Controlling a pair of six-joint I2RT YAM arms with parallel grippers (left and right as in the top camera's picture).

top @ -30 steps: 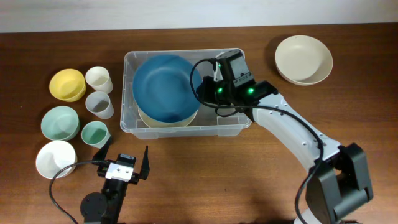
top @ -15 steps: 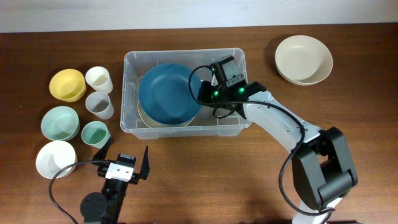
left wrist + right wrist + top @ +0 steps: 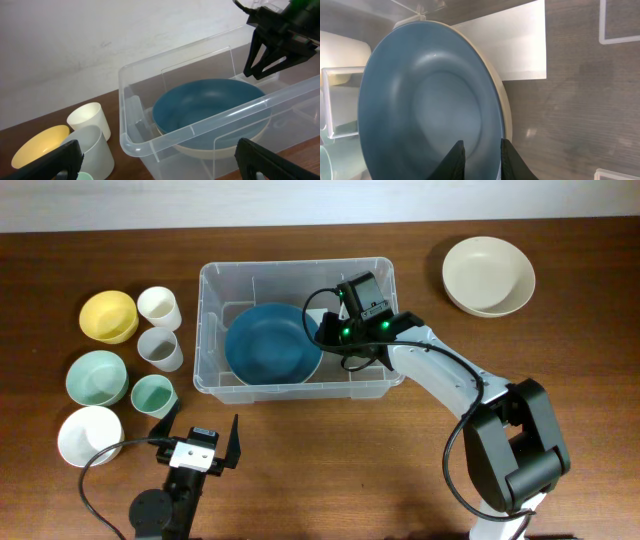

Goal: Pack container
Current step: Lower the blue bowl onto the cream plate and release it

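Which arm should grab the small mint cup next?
Left. The left end effector, open and empty, sits near the mint cup on that side; the right end effector is over the blue plate inside the container, farther away.

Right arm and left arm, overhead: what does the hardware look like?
Right arm: white links, black joint housings, black looped cable, two green lights near the wrist; right gripper has black tapered fingers. Left arm: black base, white-and-grey wrist block, black cable; left gripper has black pointed fingers.
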